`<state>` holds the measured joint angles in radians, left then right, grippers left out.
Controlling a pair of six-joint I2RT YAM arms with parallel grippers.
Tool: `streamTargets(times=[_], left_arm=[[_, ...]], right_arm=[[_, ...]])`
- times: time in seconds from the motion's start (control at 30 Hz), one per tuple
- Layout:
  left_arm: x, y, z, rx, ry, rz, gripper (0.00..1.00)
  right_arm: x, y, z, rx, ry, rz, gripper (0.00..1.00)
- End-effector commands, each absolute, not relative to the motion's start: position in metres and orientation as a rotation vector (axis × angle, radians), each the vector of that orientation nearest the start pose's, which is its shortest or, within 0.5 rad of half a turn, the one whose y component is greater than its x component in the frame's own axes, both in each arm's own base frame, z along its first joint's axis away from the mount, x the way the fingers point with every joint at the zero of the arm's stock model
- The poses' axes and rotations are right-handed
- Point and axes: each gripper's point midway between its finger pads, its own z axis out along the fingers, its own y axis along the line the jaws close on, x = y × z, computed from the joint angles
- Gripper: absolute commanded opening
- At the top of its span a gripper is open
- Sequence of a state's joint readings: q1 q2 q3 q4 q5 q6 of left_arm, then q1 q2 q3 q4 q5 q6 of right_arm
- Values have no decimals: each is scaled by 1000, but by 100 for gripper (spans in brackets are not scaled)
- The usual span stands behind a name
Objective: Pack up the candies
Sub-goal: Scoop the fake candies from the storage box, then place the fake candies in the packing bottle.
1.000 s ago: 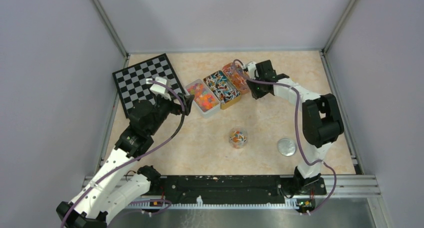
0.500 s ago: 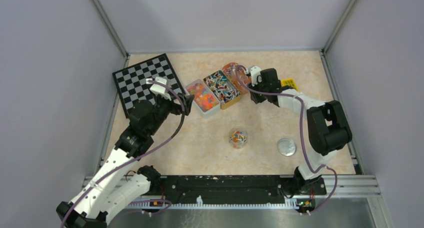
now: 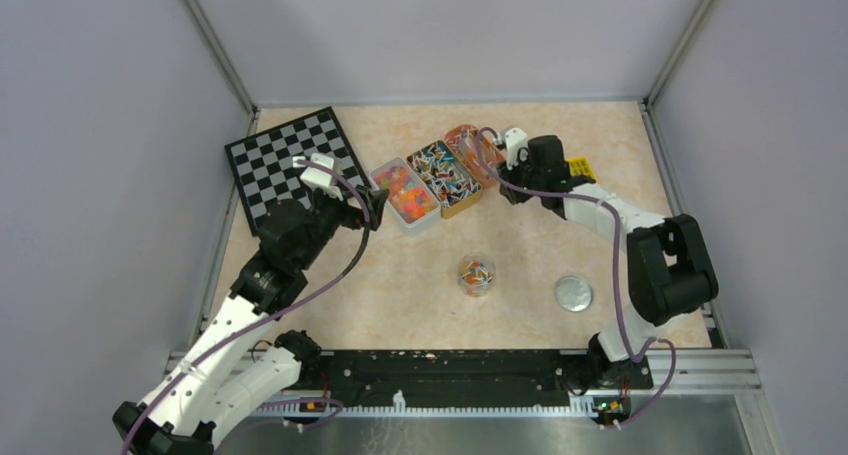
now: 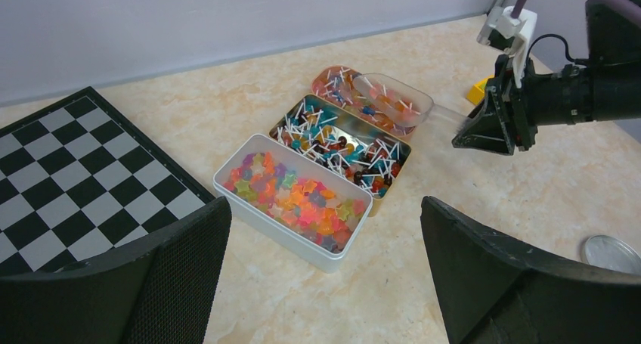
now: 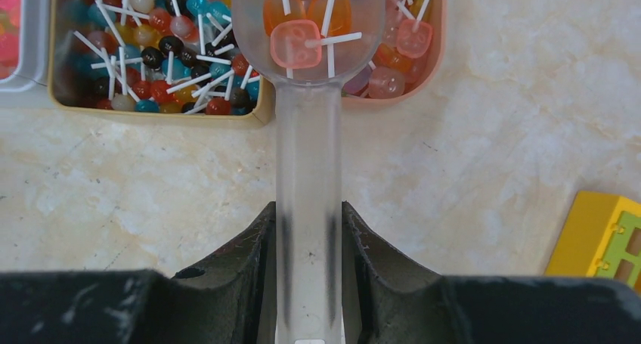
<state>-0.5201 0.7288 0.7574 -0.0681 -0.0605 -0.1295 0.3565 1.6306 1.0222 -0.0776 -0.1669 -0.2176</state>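
Observation:
Candies fill three open tins: star gummies in the white tin (image 4: 291,200), stick candies in the gold tin (image 4: 344,140) and in the pink tin (image 4: 340,87). My right gripper (image 5: 308,208) is shut on the handle of a clear scoop (image 5: 308,155). The scoop's bowl hangs over the pink tin (image 5: 412,49) with a few orange and pink stick candies (image 5: 296,41) in it. A small clear jar (image 3: 476,274) with candies stands mid-table. My left gripper (image 4: 323,212) hovers open, near the white tin, with nothing between its fingers.
A round metal lid (image 3: 572,292) lies right of the jar. A checkerboard (image 3: 290,160) covers the back left. A yellow block (image 3: 577,165) sits just behind the right gripper (image 3: 505,180). Grey walls close in the table on three sides.
The right arm has swung rightward, uncovering the yellow block, and the scoop has risen a little over the pink tin. The left arm has not moved.

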Motion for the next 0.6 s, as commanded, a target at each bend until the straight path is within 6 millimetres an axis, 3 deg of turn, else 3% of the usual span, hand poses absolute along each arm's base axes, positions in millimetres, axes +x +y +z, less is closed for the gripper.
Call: streamTargets(times=[0.0, 0.27, 0.57], left_arm=[[275, -154, 321, 266, 1557, -478, 99], [275, -152, 322, 259, 1554, -470, 99], [275, -153, 321, 262, 1557, -474, 99]], right_arm=[[410, 175, 156, -736, 1986, 262, 0], [391, 171, 193, -789, 1947, 263, 0], [332, 163, 206, -965, 1927, 310, 0]])
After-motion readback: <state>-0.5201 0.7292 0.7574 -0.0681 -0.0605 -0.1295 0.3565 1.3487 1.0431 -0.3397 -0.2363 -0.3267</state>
